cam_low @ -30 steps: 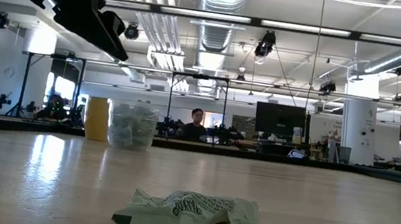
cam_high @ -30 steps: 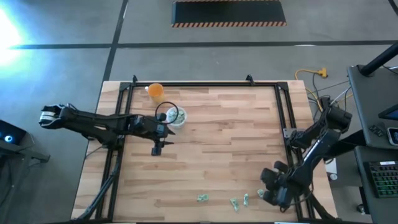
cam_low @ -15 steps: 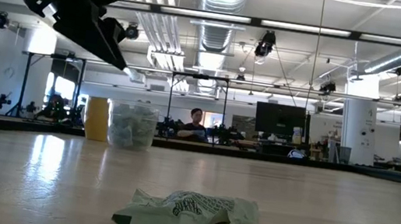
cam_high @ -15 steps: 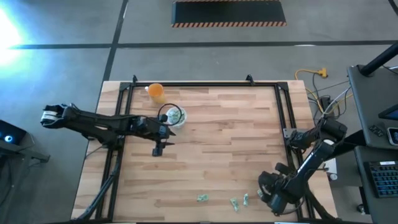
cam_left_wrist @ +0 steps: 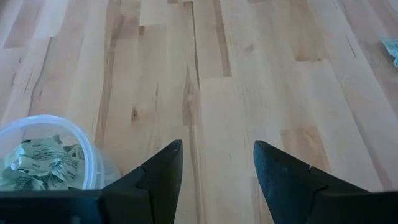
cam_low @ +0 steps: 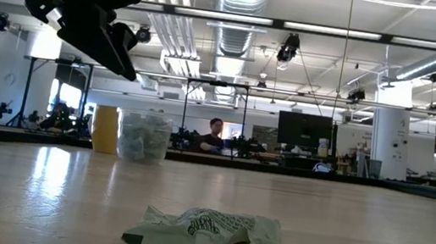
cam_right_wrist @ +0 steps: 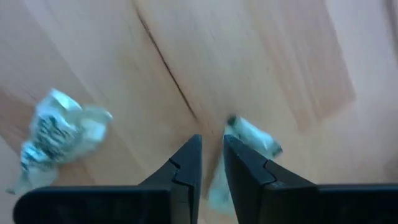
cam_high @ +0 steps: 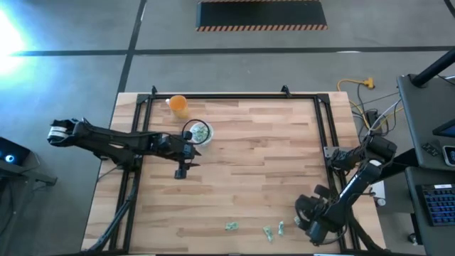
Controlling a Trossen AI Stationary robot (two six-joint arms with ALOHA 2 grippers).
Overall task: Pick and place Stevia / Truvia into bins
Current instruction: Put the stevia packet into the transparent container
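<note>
Right hand (cam_right_wrist: 211, 158) hangs low over the wooden surface (cam_high: 263, 163), fingers narrowed around a crumpled pale green-and-white paper sachet (cam_right_wrist: 252, 138) lying just ahead. Left hand (cam_left_wrist: 214, 165), partly open, waits beside the clear plastic cup (cam_left_wrist: 46, 152).

The right arm (cam_high: 355, 186) is folded in closer than a second ago: its elbow now sits nearer the table's (cam_high: 249, 171) right edge. The right gripper (cam_high: 307, 222) has slid slightly toward the near edge, by the rightmost sachet (cam_high: 298, 221). The left gripper (cam_high: 182, 169) has shifted slightly; in the low view it hangs a little lower.
</note>
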